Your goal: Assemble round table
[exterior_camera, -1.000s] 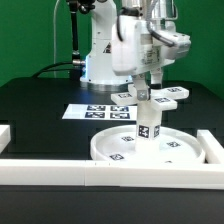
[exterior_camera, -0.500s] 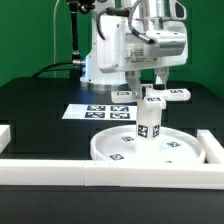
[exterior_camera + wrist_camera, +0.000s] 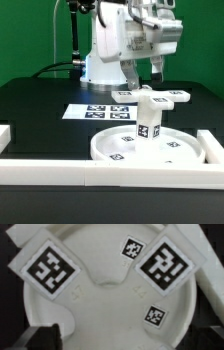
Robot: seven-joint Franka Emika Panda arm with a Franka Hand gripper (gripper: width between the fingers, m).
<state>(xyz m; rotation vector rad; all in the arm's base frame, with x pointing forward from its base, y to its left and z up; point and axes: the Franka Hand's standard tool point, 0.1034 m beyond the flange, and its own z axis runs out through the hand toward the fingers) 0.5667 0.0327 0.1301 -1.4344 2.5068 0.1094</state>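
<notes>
Fingers of my gripper [image 3: 146, 70] are hanging spread apart and gripping nothing, above the cross-shaped base piece [image 3: 160, 97] sitting on top of the upright leg. Just inside the near border rail [image 3: 60, 166], the short leg [image 3: 148, 122] is standing upright in the middle of the round disc [image 3: 112, 148].
</notes>
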